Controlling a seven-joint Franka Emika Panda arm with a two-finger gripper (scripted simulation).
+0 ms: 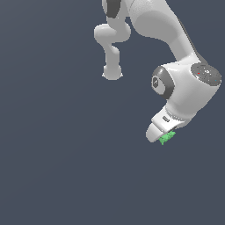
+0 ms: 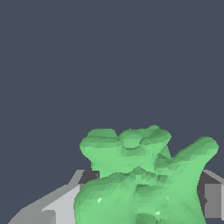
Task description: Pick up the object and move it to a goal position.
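The object [image 1: 167, 138] is a small bright green jagged lump. In the exterior view it sticks out from under the white hand of my arm, at the exterior view's right. In the wrist view the object [image 2: 144, 179] fills the space between my two fingers, one finger [image 2: 57, 205] grey on one side and the other finger [image 2: 212, 199] on the other side. My gripper [image 1: 163, 136] is shut on the object. The fingertips themselves are hidden behind the hand in the exterior view.
A plain dark blue-grey surface [image 1: 66, 167] fills the background in both views. The white arm's links [image 1: 184, 83] and its base part [image 1: 112, 70] stand at the upper middle and right of the exterior view.
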